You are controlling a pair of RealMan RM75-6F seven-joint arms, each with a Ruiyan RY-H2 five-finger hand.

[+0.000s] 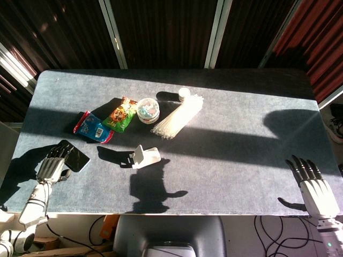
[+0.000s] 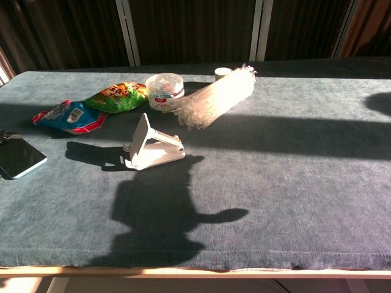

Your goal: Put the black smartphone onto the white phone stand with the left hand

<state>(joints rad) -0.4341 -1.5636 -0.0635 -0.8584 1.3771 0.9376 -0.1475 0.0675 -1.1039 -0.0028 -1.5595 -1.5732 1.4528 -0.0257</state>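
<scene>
The black smartphone [image 1: 76, 157] lies flat on the table's left side, and the chest view shows the smartphone [image 2: 19, 159] at its left edge. My left hand [image 1: 52, 166] rests at the phone's left end, fingers stretched over its edge and thumb beside it; the phone stays flat on the cloth. Dark fingertips [image 2: 7, 135] just enter the chest view above the phone. The white phone stand [image 1: 144, 156] sits to the phone's right, and the stand [image 2: 151, 148] is upright and bare. My right hand [image 1: 313, 186] is held open above the table's near right corner.
Behind the phone lie a blue snack bag [image 1: 92, 127] and a green snack bag [image 1: 121, 114]. A round tub [image 1: 148, 110], a clear bundle of straws [image 1: 178, 117] and a small white cap [image 1: 184, 93] sit further back. Dark blue cloth [image 1: 236, 155] covers the table.
</scene>
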